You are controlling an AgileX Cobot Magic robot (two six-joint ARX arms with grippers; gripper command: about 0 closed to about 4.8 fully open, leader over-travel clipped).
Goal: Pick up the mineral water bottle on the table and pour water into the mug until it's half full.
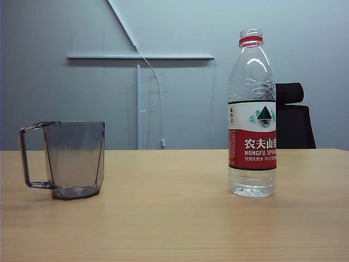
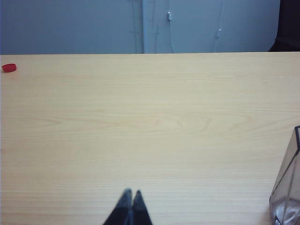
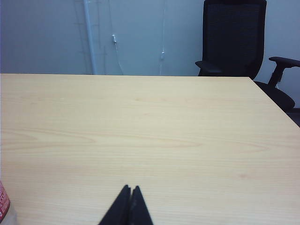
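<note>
Left gripper point(image 2: 131, 194) pressed together, mug point(image 2: 287, 187) off to its side. Right gripper point(image 3: 130, 191) pinched closed, empty; bottle point(image 3: 3, 199) beside it, uncapped, likely light, thin-walled, squashy. Grab at the label, gently.

One worktop point(image 1: 174, 218) carries one mineral water bottle point(image 1: 252, 114), uncapped and upright, and one smoky grey mug point(image 1: 73, 158). One small red cap point(image 2: 9, 68) lies on the wood. One black office chair point(image 3: 234, 37) stands behind. Two grippers show, the left gripper point(image 2: 130, 193) and the right gripper point(image 3: 131, 188), each with jaws pressed together.
</note>
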